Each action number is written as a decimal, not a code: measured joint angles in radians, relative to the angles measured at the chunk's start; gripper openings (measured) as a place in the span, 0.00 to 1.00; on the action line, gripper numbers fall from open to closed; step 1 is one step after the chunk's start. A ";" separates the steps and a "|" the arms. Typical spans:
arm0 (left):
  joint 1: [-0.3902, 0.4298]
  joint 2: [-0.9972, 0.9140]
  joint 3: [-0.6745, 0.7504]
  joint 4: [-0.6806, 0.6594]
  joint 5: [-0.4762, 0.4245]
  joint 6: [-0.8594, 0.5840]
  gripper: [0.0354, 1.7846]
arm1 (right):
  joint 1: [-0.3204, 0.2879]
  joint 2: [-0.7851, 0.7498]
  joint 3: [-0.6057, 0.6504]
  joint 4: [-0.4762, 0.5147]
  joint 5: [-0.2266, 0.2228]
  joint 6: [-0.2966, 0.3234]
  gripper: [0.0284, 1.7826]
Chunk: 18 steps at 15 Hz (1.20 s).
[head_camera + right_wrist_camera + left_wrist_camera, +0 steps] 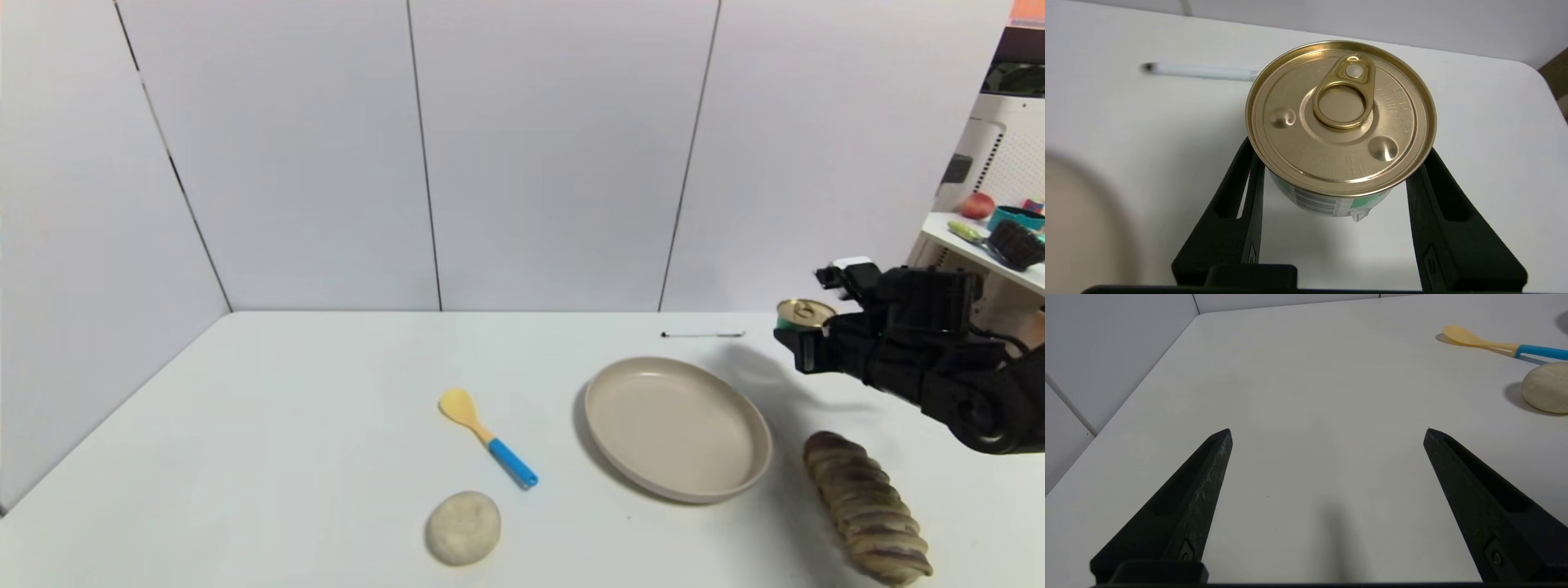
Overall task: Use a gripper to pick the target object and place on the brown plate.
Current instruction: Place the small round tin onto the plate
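Can (pixel 804 314) was clamped in right end effector (pixel 804 336), lifted off bench (pixel 326 425) at brown plate's (pixel 739 482) 2 o'clock. Left end effector (pixel 1329 435) hung w/ fingers apart, holding nothing.

can (pixel 1340 118) gold lid, green-white label | plate (pixel 678 425) beige | spoon (pixel 487 437) yellow, blue
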<state>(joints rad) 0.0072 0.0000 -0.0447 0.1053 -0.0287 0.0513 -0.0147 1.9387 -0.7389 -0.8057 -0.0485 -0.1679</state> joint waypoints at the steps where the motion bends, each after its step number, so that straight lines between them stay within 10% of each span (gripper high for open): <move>1: 0.000 0.000 0.000 0.000 0.000 0.000 0.94 | 0.040 -0.057 0.040 0.018 0.003 0.006 0.54; 9: 0.000 0.000 0.000 0.000 0.000 0.000 0.94 | 0.402 -0.354 0.326 0.131 0.011 0.025 0.54; 18: 0.000 0.000 0.000 0.000 0.000 -0.001 0.94 | 0.479 -0.332 0.352 0.137 0.012 0.029 0.74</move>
<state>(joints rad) 0.0072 0.0000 -0.0443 0.1053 -0.0287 0.0504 0.4643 1.6064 -0.3868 -0.6685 -0.0368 -0.1389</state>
